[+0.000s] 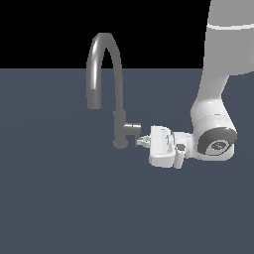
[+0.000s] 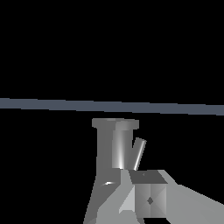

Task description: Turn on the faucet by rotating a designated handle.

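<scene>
The gripper (image 1: 142,141) meets the faucet (image 1: 118,106) at its side stub.

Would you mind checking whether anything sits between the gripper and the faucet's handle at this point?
Nothing visible does. In the exterior view the gripper has its fingertips right at the side stub of the faucet, with only bare floor around. The wrist view shows the thin handle just beyond one finger, no other object between.
</scene>
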You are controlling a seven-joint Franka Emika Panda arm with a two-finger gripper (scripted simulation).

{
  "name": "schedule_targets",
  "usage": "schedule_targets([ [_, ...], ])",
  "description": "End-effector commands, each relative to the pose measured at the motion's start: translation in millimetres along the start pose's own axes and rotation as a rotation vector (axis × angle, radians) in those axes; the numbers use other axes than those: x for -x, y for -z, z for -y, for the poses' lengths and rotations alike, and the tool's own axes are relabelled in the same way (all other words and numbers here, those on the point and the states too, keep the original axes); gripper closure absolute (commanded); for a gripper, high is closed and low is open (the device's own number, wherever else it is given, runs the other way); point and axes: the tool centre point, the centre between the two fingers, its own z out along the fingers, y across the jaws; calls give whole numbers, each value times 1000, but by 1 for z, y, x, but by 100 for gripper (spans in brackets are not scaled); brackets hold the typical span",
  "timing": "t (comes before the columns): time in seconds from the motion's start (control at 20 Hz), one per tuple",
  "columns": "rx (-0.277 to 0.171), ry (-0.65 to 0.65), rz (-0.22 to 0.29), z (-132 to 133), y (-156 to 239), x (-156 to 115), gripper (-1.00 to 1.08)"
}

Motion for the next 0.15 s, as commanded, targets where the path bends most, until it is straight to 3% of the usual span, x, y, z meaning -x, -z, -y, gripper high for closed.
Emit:
schedule_targets([
  [0.0, 13, -29, 0, -4, -13, -20, 108],
  [0.1, 12, -32, -1, -3, -14, -23, 108],
])
